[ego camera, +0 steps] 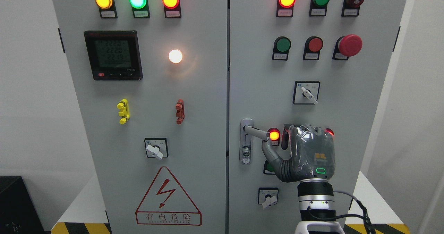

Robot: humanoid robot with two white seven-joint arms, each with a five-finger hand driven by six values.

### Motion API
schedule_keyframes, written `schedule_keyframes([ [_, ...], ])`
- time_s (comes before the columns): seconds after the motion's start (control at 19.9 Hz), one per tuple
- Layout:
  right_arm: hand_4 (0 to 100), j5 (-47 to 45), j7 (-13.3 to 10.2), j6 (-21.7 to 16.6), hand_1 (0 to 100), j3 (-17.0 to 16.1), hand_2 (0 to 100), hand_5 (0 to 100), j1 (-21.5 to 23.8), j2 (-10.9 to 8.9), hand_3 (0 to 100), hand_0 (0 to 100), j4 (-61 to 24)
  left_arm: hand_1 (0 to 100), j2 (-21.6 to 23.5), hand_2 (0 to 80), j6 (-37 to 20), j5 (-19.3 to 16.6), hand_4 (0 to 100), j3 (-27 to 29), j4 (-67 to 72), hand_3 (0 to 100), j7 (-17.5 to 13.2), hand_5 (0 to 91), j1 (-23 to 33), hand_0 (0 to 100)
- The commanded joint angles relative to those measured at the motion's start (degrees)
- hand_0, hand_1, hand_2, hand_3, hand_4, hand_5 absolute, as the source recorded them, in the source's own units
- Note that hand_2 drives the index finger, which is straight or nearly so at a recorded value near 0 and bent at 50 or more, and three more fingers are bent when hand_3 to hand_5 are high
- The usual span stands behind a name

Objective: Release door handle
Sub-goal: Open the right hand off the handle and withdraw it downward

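Lower right of centre, the right hand (305, 150) hovers before the cabinet door (347, 88) — fingers loosely curled, grasping nothing — its thumb (270, 153) just below the door handle (256, 131), which juts rightward from its plate.

A grey two-door electrical cabinet (208, 178) stands on a white desk (81, 206), whose bare top shows at both lower sides of the cabinet and whose front edge carries yellow-and-black hazard striping (81, 228).
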Motion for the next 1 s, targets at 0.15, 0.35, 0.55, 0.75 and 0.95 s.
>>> schedule_keyframes([
  [0.15,100,-0.1,-0.2,-0.3,37,0.2,84,98,0.5,0.01,100,43,-0.2,0,0.0,2.5,0.0,0.0,1,-1.1,-1.0,8,0.0,0.0,0.0,0],
  [0.35,100,-0.1,-0.2,-0.6,37,0.6,84,98,3.6,-0.08,100,44,-1.4,0,0.0,2.5,0.0,0.0,1,-1.1,-1.0,8,0.0,0.0,0.0,0],
  [0.55,100,-0.2,-0.4,-1.6,37,0.3,83,98,7.9,-0.61,100,44,-4.8,0,0.0,2.5,0.0,0.0,1,-1.1,-1.0,8,0.0,0.0,0.0,0],
  [0.75,100,-0.2,-2.9,-5.9,35,-1.3,80,97,13.2,-0.7,100,46,-8.5,0,0.0,2.5,0.0,0.0,1,-1.1,-0.9,9,0.0,0.0,0.0,0],
  [0.95,91,-0.3,-6.5,-12.7,33,-7.1,70,91,18.6,-0.52,100,47,-12.2,0,0.0,2.5,0.0,0.0,1,-1.1,-1.0,8,0.0,0.0,0.0,0],
])
